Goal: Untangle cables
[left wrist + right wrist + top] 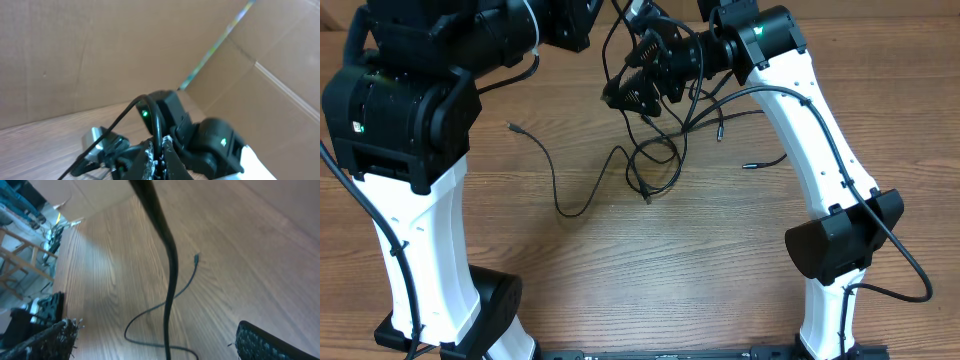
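Overhead, the cables [655,152] lay tangled on the worktop [650,260] near its middle. The right end effector [635,88] gaped wide above them, and the left end effector [161,155] was pinched shut on one strand.

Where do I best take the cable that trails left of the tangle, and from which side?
Take the cable on its straight run just behind the plug, coming straight down with the jaws across the cord. That stretch lies flat on the table, alone and well left of the tangle. Farther along it bends back into the other loops.
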{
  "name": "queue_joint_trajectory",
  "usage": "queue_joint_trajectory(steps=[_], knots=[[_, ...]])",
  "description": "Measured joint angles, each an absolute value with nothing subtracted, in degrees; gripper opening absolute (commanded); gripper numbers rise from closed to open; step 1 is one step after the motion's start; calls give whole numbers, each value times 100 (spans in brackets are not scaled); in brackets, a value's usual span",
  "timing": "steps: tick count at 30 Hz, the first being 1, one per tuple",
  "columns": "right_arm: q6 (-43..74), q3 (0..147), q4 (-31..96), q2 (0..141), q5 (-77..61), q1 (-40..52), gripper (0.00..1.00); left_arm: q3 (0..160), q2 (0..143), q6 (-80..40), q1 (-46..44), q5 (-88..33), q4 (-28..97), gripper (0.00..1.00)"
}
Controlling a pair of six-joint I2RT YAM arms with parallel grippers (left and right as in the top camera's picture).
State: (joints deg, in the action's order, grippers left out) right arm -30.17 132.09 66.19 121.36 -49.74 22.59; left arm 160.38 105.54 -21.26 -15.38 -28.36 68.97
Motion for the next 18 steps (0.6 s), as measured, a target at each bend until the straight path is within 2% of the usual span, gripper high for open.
queue_joint_trajectory(steps=[4,6,8,9,10,11,12,18], knots=[[-2873,13209,6377,12160,-4954,2259,100,16038,10556,-2521,-1540,-2818,6508,4],[-2818,13209,6351,12219,-4954,2257,96,16038,10556,-2672,-1540,-2801,6333,4],[-2770,13209,6340,12322,-4952,2259,74,16038,10556,-2801,-1540,-2799,6187,4],[-2746,13209,6324,12363,-4952,2259,48,16038,10556,-2845,-1540,-2792,6163,4],[-2722,13209,6300,12416,-4947,2259,30,16038,10556,-2864,-1540,-2775,6149,4],[-2724,13209,6281,12444,-4947,2259,7,16038,10556,-2886,-1540,-2755,6114,4],[-2722,13209,6257,12477,-4950,2259,4,16038,10556,-2906,-1540,-2740,6080,4],[-2587,13209,6259,12510,-4807,2248,4,16038,10556,-2963,-1535,-2576,6204,4]])
